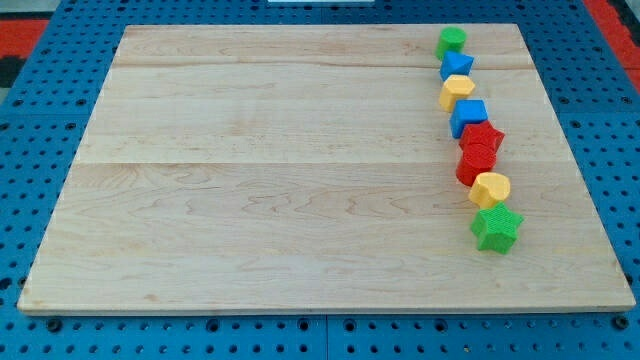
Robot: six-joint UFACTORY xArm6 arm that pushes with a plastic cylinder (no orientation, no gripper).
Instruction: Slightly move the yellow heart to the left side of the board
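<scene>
Sitting second from the bottom of the column, touching red block (477, 163) above: yellow heart (490, 188). Leaving left flank exposed for pushing. Not showing: my tip; state unknowable.

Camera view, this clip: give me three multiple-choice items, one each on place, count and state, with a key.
1. Where on the board do the blocks lie?
A. along the view's right
B. along the view's left
C. across the view's bottom

2. How many blocks are there?
A. five
B. eight
C. eleven

3. How do the blocks stand to one another?
A. scattered far apart
B. stacked in a tower
C. in one close chain

Key: 1 A, the line runs from the green block at the top down to the green star. 2 B, two each of green, blue, yellow, red. 3 C, neighbours touch or nearly touch, as the two red blocks do. My tip does not show.
</scene>
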